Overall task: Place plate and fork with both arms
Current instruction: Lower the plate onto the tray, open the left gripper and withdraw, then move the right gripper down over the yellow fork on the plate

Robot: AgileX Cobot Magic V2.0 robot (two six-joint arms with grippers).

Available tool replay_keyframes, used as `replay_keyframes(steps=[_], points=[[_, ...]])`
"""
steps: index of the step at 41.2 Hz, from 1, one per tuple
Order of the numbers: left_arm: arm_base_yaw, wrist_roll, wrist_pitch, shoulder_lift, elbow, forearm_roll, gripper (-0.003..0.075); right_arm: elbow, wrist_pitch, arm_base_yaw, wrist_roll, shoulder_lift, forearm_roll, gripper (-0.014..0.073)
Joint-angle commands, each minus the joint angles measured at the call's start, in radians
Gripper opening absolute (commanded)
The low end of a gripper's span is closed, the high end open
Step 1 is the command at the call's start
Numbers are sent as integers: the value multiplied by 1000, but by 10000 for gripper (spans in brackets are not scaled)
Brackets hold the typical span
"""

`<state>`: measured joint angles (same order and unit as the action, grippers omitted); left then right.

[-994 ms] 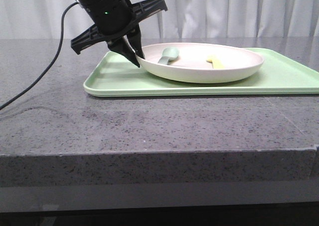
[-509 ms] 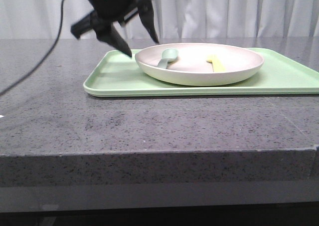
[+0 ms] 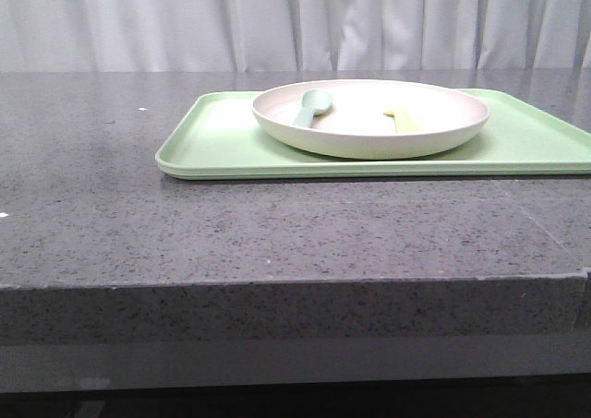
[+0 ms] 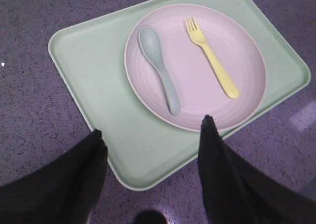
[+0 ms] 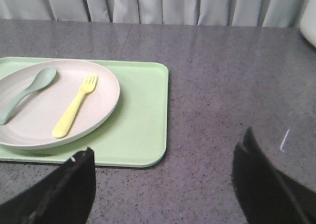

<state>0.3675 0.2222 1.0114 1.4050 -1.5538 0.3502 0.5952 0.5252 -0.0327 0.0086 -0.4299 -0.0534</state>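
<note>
The off-white plate [image 3: 369, 123] rests on the light-green tray [image 3: 212, 141]. It also shows in the left wrist view [image 4: 197, 93] and the right wrist view [image 5: 29, 125]. The yellow fork [image 3: 400, 115] lies inside the plate, seen too in the left wrist view [image 4: 213, 59] and the right wrist view [image 5: 74, 106]. My left gripper [image 4: 152, 125] is open and empty, high above the tray's near corner. My right gripper [image 5: 167, 147] is open and empty, above the bare table off the tray's end. Neither gripper shows in the front view.
A pale grey-green spoon [image 3: 308, 106] lies in the plate beside the fork, also in the left wrist view [image 4: 159, 68] and the right wrist view [image 5: 27, 91]. The grey stone table [image 3: 277, 243] has its front edge near the camera. White curtains hang behind.
My left gripper let go of the plate's rim, opened, rose up and left the front view. The plate, fork and spoon stayed in place.
</note>
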Motion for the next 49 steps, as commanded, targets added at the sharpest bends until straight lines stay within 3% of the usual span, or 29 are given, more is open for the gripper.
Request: replay_keyframes(steps=[1,7,19,32,49], points=[[-55,168,-34,-122,60,143,408,62,-14,7,-9,-33,-35,582],[-171,332,-37,-252,210,270,407,141,105,7,-9,-91,-51,582],[-334,384,-68,-435,497,291,407,303,332,-42,-113,-246,-144,582],[-339,384,-73,-495,568,291,407,519,437,-271,-129,-540,-79,582],[-339,382,-90,-493,568,324,398,863,534,-303,102,-984,64,580]])
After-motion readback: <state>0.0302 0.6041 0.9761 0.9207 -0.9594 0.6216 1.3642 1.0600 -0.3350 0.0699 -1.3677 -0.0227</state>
